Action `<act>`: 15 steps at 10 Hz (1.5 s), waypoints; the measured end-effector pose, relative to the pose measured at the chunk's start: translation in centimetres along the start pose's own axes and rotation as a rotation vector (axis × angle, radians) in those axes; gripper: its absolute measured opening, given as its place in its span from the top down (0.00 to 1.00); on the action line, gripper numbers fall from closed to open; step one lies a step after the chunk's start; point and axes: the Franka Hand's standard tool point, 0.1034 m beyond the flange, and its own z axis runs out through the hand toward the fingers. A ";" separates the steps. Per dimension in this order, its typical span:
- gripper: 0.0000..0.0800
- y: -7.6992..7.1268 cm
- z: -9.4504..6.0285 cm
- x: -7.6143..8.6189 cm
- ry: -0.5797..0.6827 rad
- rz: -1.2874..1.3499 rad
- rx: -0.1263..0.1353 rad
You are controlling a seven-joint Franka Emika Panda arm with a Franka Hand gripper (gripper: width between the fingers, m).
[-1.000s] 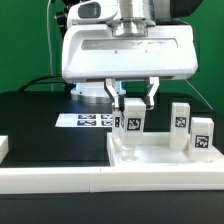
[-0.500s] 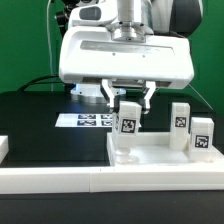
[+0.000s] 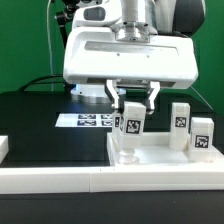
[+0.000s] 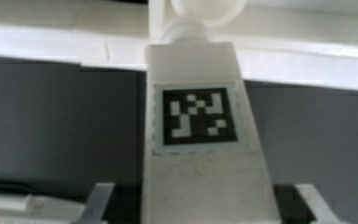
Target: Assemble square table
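Gripper [image 3: 132, 104] clamps one leg [image 3: 131, 124] upright on the square table [image 3: 160, 158]; at three o'clock we see two legs [image 3: 181, 121] standing, so we judge assembly unfinished.

The arm is seen coming down from above, wrist tilted, with the broad white wrist housing held over the square table [image 3: 165, 160]. The gripper [image 3: 131, 104] is pointed down at the near corner of the table on the exterior view's left. Its two light fingers [image 3: 113, 98] are set partly closed, one on each side of a tagged leg [image 3: 131, 123] that stands upright on the slab there. In the wrist view the leg [image 4: 201, 130] fills the gap between the pads [image 4: 99, 199], and contact is seen on both sides.
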 end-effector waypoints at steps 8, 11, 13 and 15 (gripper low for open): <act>0.64 -0.1 -0.5 0.0 -0.061 0.012 0.033; 0.64 0.0 -0.3 -0.4 -0.071 0.013 0.035; 0.64 -0.1 -0.3 -0.7 -0.086 0.014 0.040; 0.64 -0.1 -0.3 -1.0 -0.086 0.013 0.038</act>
